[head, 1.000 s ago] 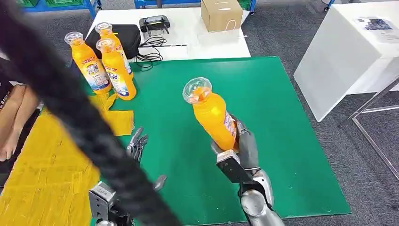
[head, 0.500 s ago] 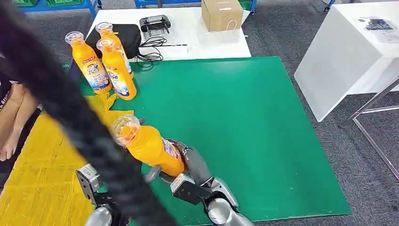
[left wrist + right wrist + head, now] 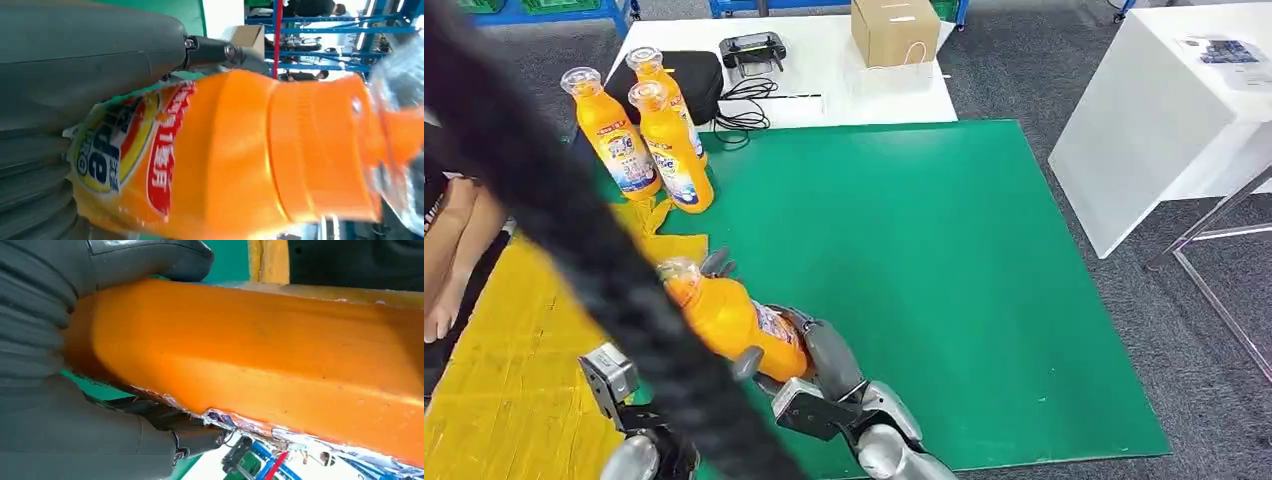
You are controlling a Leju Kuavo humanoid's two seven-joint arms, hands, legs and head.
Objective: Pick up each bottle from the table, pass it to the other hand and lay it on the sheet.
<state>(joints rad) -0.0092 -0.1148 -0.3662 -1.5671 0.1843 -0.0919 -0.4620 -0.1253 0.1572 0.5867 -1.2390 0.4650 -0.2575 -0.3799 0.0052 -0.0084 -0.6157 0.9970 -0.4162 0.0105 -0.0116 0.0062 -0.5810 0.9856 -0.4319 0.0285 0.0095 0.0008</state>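
Observation:
An orange detergent bottle (image 3: 736, 322) lies tilted, cap toward the yellow sheet (image 3: 514, 340), low over the green mat (image 3: 944, 250). My right hand (image 3: 826, 368) grips its base. My left hand (image 3: 80, 50) sits under and behind it: its fingers (image 3: 716, 265) stand straight behind the neck, apart, and its thumb (image 3: 746, 362) lies against the body. The left wrist view has the labelled bottle (image 3: 250, 150) close against the palm. In the right wrist view my right hand (image 3: 60, 430) wraps the bottle (image 3: 280, 350). Three more bottles (image 3: 616, 140) stand at the mat's far left corner.
A thick black cable (image 3: 554, 190) crosses the head view diagonally and hides part of my left arm. A person's arm (image 3: 454, 250) rests at the left edge. Beyond the mat a white table (image 3: 854, 85) carries a cardboard box (image 3: 894, 30), a black bag (image 3: 692, 78) and a controller (image 3: 752, 48).
My right hand has swung the bottle from upright over the mat's middle down and left into my left hand. In the last half second it settled slightly lower.

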